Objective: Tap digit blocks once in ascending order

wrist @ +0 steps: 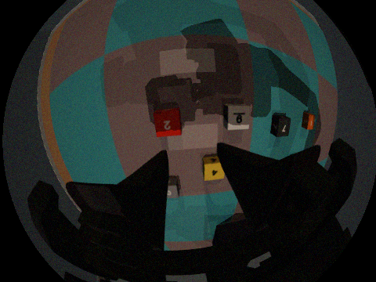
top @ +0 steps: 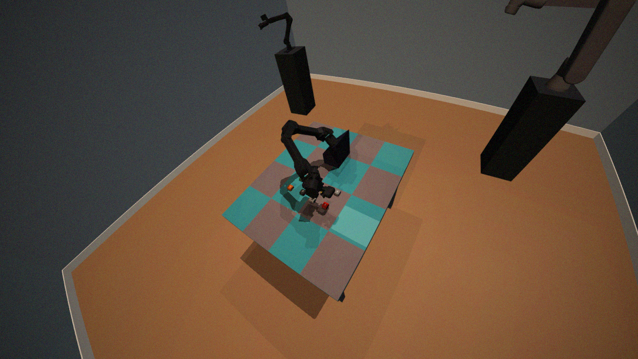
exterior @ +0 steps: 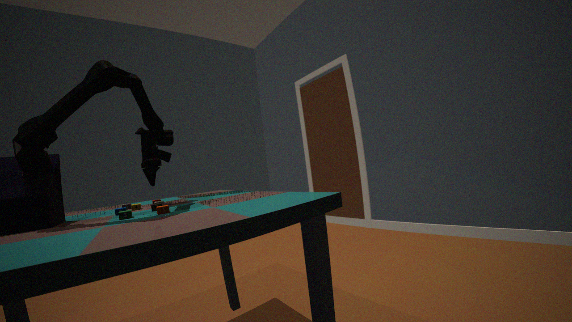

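The yellow block [wrist: 213,168] sits low in the wrist view's centre, in the gap between the two dark fingers. The red block [wrist: 168,122], marked 2, lies up-left of it; a white block [wrist: 237,118], a black block [wrist: 281,124] and an orange block [wrist: 309,121] run to the right. The hand [exterior: 151,179] hangs partly open, holding nothing, above the checkered tabletop [exterior: 255,204].

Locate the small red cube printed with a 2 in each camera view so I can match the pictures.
Top: the small red cube sits just below picture centre.
Exterior: only a red sliver shows, at the back of the block cluster, behind a dark cube.
Wrist: left of centre, its 2 legible.
Shared landmark: the small orange cube.
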Available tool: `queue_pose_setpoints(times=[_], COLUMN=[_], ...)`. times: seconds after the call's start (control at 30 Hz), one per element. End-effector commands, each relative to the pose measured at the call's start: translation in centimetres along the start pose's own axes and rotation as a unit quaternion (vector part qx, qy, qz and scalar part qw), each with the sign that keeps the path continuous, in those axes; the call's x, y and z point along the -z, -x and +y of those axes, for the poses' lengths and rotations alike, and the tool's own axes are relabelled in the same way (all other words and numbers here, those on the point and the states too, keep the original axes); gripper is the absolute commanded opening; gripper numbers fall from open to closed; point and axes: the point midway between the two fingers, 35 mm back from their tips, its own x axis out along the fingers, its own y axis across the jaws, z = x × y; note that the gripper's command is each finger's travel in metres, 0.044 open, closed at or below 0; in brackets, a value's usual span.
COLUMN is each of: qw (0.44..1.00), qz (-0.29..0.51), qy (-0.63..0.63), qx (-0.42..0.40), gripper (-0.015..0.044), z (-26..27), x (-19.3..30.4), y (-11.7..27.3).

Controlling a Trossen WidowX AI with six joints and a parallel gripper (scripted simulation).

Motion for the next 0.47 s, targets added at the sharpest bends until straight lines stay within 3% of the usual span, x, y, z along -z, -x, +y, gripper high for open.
queue_pose_setpoints(times=[0.0, 0.13, 0.43], qw=[1.0, 1.0, 1.0], qz=[0.006, 0.006, 0.004], qy=[0.01, -0.006, -0.017], qx=[-0.003, 0.011, 0.024], gripper=[0.0309, 0.04, 0.04], z=[5.4, 9.3, 11.1], x=[3.5, 7.2, 9.6], y=[2.0, 3.7, 4.4])
